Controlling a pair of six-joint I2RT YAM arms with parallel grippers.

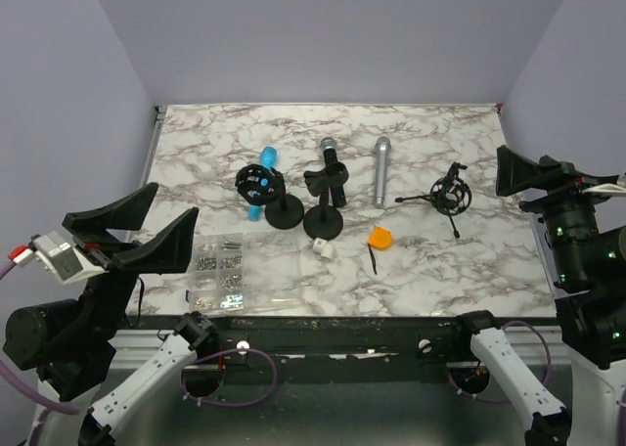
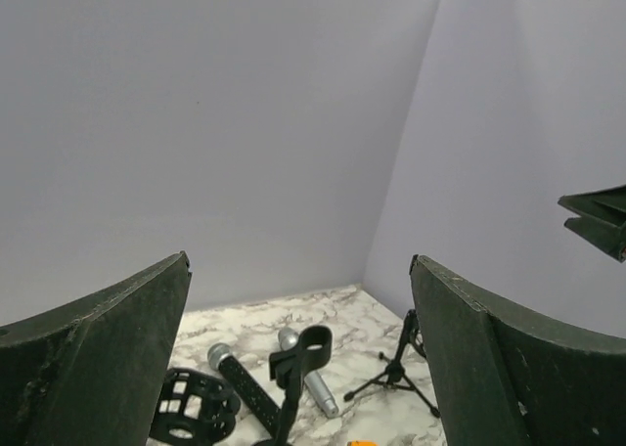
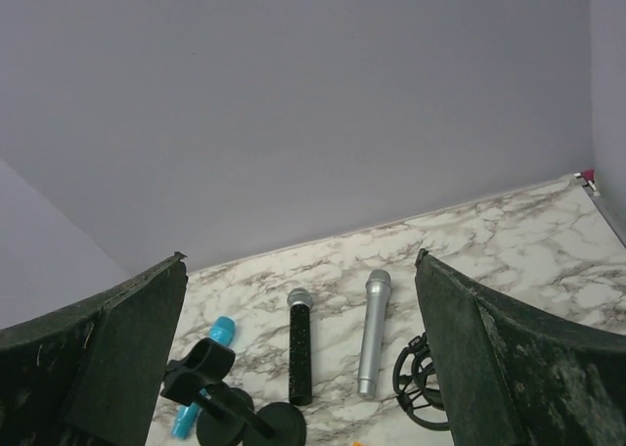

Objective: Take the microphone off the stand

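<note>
jaws wide on both sides, holding nothing, high over the near edge of the table point(image 1: 469, 270). blue microphone point(image 1: 267, 157) lying on the table behind the round black cradle point(image 1: 258, 182) on its stand point(image 1: 285, 213), left of centre. best to reach round the stand from one side, grip the blue end squarely, lift it clear.

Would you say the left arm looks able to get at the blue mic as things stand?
Probably yes. The blue mic lies by the leftmost stand, on the side of the left arm, whose jaws are open and empty. Only the low screw box lies between. The clip stand is close beside it.
</note>
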